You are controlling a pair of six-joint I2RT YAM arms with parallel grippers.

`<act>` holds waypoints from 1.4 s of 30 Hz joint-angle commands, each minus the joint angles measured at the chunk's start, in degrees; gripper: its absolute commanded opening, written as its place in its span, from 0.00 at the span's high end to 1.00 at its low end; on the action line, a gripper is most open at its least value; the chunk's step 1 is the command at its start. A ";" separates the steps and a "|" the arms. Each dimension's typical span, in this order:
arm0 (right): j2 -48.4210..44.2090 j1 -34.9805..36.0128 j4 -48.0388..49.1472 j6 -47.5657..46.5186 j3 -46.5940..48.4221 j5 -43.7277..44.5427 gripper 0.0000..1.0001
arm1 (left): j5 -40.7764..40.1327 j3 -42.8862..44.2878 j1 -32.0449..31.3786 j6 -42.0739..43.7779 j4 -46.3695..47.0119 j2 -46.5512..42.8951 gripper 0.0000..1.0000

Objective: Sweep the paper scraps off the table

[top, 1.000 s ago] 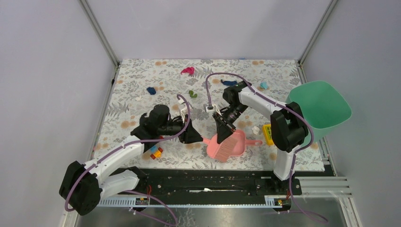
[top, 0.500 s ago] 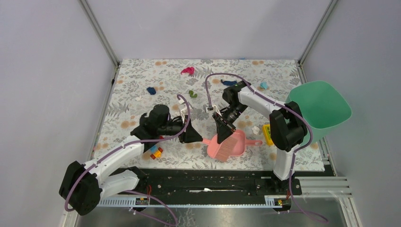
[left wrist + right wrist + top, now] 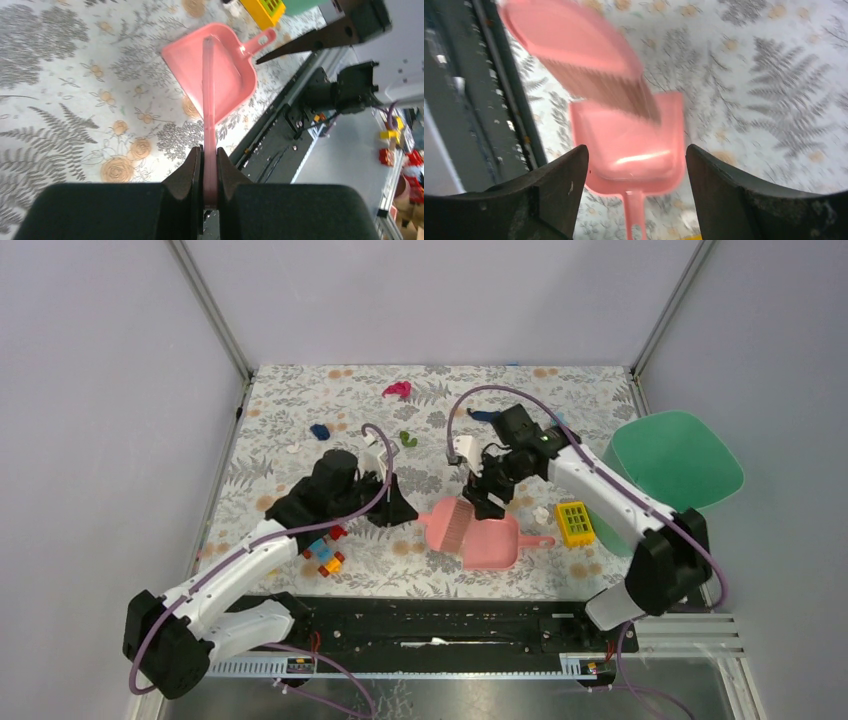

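Left claw (image 3: 405, 512) clenched the pink brush (image 3: 452, 523) handle; right claw (image 3: 487, 502) hung released over the pink dustpan (image 3: 497, 545). Paper scraps (image 3: 397, 390) lay scattered mostly farther back on the table (image 3: 270, 455), apart from both.

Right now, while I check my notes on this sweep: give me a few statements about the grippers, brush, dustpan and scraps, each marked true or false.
1. The left gripper is shut on the handle of the pink brush. True.
2. The right gripper grips the dustpan. False: its jaws stand wide open above the dustpan, holding nothing.
3. The magenta scrap lies inside the dustpan. False: it lies on the table near the far edge.
4. The yellow grid-topped block sits to the right of the dustpan. True.
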 commanded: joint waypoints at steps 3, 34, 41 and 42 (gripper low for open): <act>-11.62 -2.09 -1.74 -8.74 -10.32 16.40 0.23 | -12.95 14.04 -0.06 2.49 -16.96 4.56 1.00; -19.78 -3.44 9.05 -17.91 -36.34 22.01 0.36 | -20.31 26.74 -0.04 -1.51 -24.04 12.15 1.00; -14.25 -3.40 12.55 -12.97 -35.42 22.02 0.60 | -33.60 36.04 -0.02 2.03 -36.12 16.63 1.00; -14.14 -3.42 12.61 -12.09 -34.87 21.97 0.69 | -34.48 37.61 -0.08 2.52 -37.90 17.37 1.00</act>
